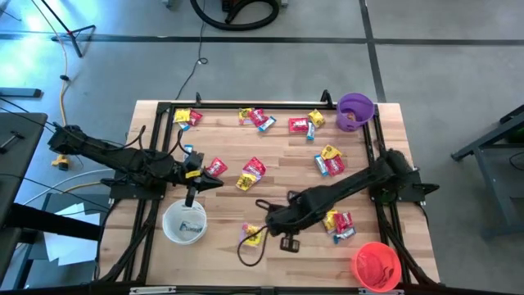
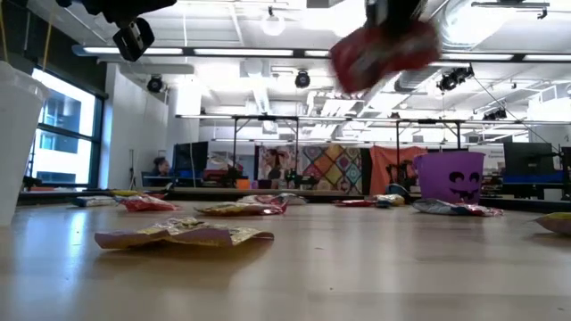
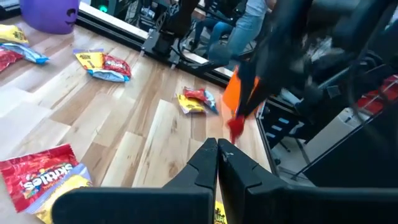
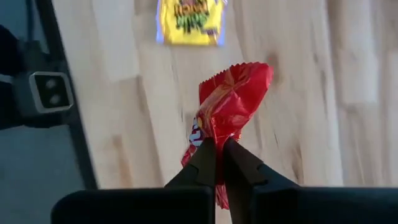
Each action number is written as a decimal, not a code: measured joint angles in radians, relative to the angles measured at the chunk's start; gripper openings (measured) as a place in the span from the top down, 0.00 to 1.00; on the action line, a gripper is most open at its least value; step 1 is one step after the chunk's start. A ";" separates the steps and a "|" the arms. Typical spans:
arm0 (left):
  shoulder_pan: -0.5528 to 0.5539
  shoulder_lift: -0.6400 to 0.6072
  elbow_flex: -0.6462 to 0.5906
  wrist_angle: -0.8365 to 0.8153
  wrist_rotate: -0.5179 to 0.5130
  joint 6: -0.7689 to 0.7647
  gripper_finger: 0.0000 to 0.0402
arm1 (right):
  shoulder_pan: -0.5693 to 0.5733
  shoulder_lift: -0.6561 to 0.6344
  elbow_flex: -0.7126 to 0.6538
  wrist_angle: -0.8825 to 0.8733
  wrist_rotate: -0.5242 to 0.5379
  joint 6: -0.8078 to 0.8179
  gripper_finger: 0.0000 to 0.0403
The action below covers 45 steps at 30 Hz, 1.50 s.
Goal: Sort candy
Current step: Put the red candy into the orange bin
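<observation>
**Pinching a red candy**

Holding a red candy (image 4: 231, 99) in the right gripper (image 4: 219, 148), I am seeing its crumpled wrapper sticking out past the closed fingertips, above the table (image 4: 298, 74). The left gripper (image 3: 217, 152) is waiting closed and empty near the white bowl (image 1: 184, 222).

A big open lab or workshop hall, this one: bare grey concrete floor (image 1: 270, 74) around the wooden table (image 1: 278, 188), exposed ceiling with strip lights (image 2: 268, 49) and ducts, black metal frames (image 2: 268, 143) and more benches across the room, a bright quilt (image 2: 335, 169) hung at the back, tall windows (image 2: 62, 125) to one side.
</observation>
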 joint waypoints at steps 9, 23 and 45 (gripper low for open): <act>0.000 0.000 0.000 -0.008 0.000 0.003 1.00 | 0.124 -0.253 -0.196 -0.195 -0.173 0.296 0.99; 0.023 0.000 0.000 -0.010 -0.023 0.001 1.00 | 0.509 -0.516 -0.506 0.025 -0.481 0.899 1.00; 0.169 0.000 0.000 -0.020 0.067 -0.021 1.00 | 0.519 -0.560 -0.660 0.131 -0.472 0.949 0.65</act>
